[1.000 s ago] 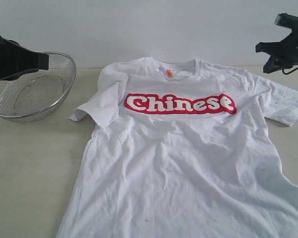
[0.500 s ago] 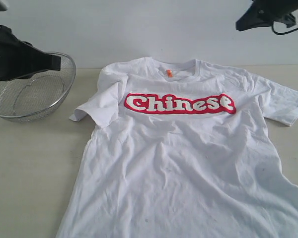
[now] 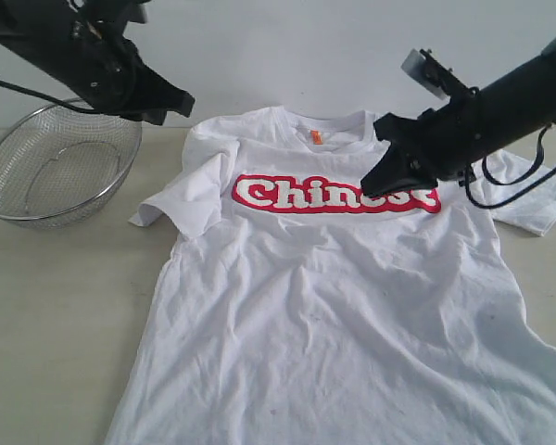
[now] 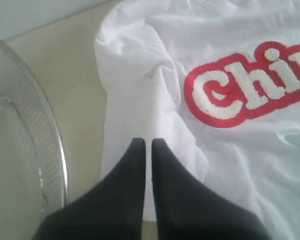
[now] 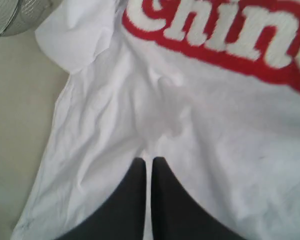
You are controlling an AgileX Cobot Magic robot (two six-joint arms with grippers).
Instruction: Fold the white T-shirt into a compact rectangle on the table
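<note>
Shirt (image 3: 334, 306) spread flat on the surface (image 3: 56, 315), ready to fold; left hand (image 3: 179, 100) upper left, right hand (image 3: 372, 182) over lettering (image 3: 296, 195); both clenched, empty.

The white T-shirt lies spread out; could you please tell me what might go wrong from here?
1. The sleeve nearest the wire strainer is crumpled over itself, so the white T-shirt could fold lopsided.
2. The left end effector hangs near that strainer and might knock it.
3. Both end effectors are shut; unopened, the right end effector would likely push fabric rather than pinch it.
</note>
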